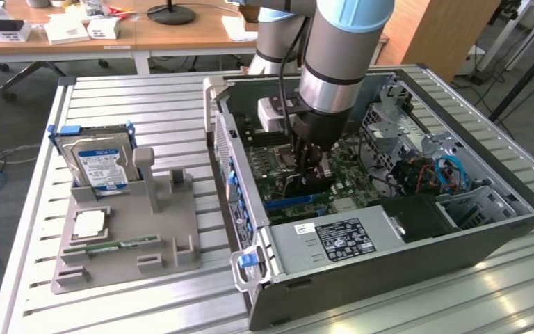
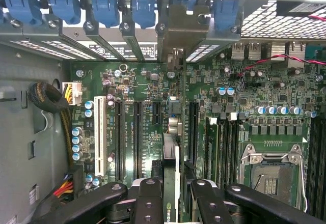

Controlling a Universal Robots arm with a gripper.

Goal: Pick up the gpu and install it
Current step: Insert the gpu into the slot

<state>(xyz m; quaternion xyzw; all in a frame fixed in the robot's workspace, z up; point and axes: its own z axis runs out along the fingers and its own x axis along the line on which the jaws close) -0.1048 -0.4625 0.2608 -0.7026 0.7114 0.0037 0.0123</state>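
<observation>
The gripper (image 1: 311, 165), black and two-fingered, hangs from the grey and pale-blue arm inside the dark grey open computer case (image 1: 406, 268), which lies on its side on the ribbed aluminium table (image 1: 119, 104). Its jaws are clamped on the gpu (image 2: 171, 159), a thin flat black expansion card with a silver-grey metal bracket at one end.

In the wrist view the card is seen edge-on. It runs straight out from between the two black fingers (image 2: 151, 199), one on each face of the card, with a green logo showing on the card in the gap. The far end of the card, with the bracket, reaches the row of rear slot openings beneath the blue plastic retention clips (image 2: 104, 7).

The card stands over the green motherboard (image 2: 254, 94), in line with the long black expansion slots (image 2: 137, 132) and beside the white slot (image 2: 99, 132). Whether its lower edge sits in a slot cannot be told. The silver processor socket (image 2: 270, 175) lies well to one side.

Towards the exterior view's left, a grey moulded parts holder (image 1: 170, 229) carries a boxy silver hard drive with a blue-and-white label (image 1: 100, 163), standing upright, and a narrow green memory stick (image 1: 119, 245), lying flat.
</observation>
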